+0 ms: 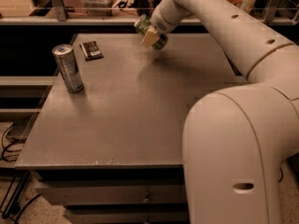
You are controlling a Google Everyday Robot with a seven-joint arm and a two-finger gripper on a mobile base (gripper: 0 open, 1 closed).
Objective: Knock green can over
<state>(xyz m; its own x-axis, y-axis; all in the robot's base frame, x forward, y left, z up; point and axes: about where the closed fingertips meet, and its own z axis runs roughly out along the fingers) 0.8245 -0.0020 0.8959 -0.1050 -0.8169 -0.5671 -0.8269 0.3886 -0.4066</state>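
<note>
The green can [141,24] is at the far middle of the grey table [126,115]. It is tilted steeply, silver top rim to the upper left, and seems lifted off the surface, with a shadow on the table below it. My gripper [151,34] reaches in from the upper right and is shut on the can, with a tan finger pad [149,38] across its side. The pad hides the can's middle.
A taller silver-and-blue can [68,68] stands upright near the table's left edge. A small dark flat packet [91,50] lies behind it. A railed shelf [93,17] with clutter runs behind the table. My arm [233,31] spans the right side.
</note>
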